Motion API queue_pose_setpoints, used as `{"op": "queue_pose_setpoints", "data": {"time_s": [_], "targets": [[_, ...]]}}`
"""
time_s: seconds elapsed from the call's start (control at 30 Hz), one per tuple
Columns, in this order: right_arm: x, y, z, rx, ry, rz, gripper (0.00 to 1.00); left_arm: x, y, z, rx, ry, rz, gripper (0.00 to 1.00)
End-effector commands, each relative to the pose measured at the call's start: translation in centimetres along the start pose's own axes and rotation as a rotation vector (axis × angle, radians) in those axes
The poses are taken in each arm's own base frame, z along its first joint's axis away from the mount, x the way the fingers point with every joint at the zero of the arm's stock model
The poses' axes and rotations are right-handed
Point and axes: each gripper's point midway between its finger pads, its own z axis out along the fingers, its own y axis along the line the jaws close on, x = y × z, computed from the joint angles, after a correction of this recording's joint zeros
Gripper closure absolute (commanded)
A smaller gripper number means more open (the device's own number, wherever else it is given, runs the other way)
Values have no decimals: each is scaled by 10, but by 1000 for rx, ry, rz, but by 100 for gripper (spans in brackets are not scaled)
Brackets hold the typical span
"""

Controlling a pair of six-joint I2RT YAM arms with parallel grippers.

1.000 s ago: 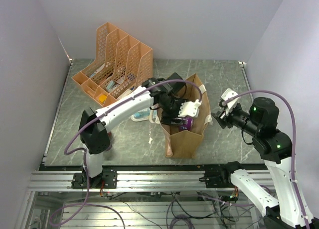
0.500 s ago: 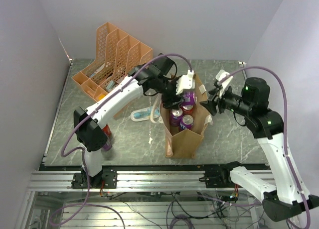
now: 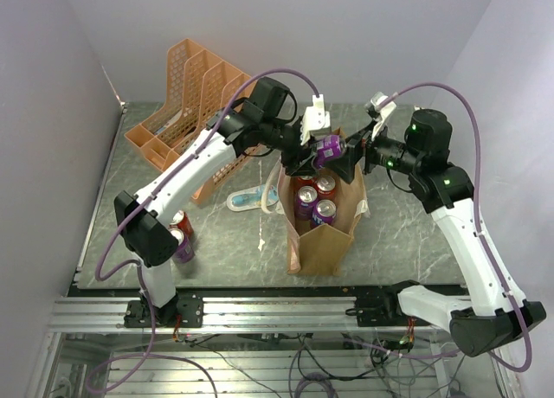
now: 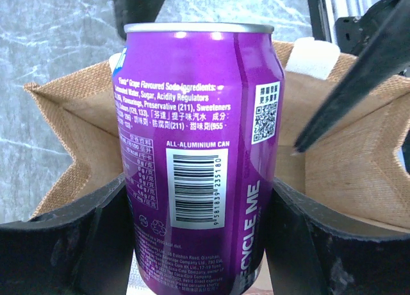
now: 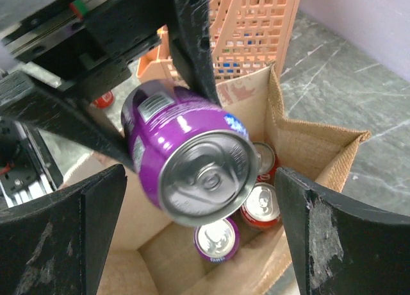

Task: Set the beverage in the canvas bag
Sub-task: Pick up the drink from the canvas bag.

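Clamped in the left gripper (image 3: 322,152): a purple drink can (image 3: 330,146), with one black finger pressed flat on each side of its middle. Up in the air over the far end of the canvas bag (image 3: 322,238), above the open top and not down inside. Tipped over on its side, with the shiny silver top turned to the right, toward the right gripper (image 3: 353,145). As for the right gripper, just to the right of the can and spread wide open, with one finger out past each side of the can's top end. Gaps on both sides there, so not touching the can and holding nothing. As for the bag, standing upright near the middle of the grey table (image 3: 398,234), with its mouth open and its tan walls folded in a little at the sides. Down inside the bag, four more cans (image 3: 305,199) standing up, some red and some purple. On the far left of the table, an orange mesh file organiser (image 3: 203,99). On the near left, right beside the base of the left arm, a few loose cans (image 3: 180,234), red and purple.
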Motion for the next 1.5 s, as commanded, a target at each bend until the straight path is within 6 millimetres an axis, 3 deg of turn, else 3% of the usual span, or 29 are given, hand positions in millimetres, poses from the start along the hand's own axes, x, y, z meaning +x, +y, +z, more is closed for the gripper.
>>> {"op": "queue_pose_setpoints", "data": {"time_s": [0.0,0.2,0.47,0.63,1.23,1.47], "targets": [[-28,-2,0,17,-83,69,0,-67,-13,-29,15,-188,129,93],[-34,8,4,-60,-95,91,5,-69,-20,-34,40,-200,158,93],[-33,19,10,-158,-100,116,31,-68,-24,-33,65,-205,184,93],[-30,23,8,-171,-98,124,37,-68,-23,-32,71,-207,184,93],[-18,24,10,-182,-81,159,18,-67,-25,-29,97,-218,185,93],[-24,22,9,-189,-94,162,35,-58,-26,-26,101,-197,186,93]]}}
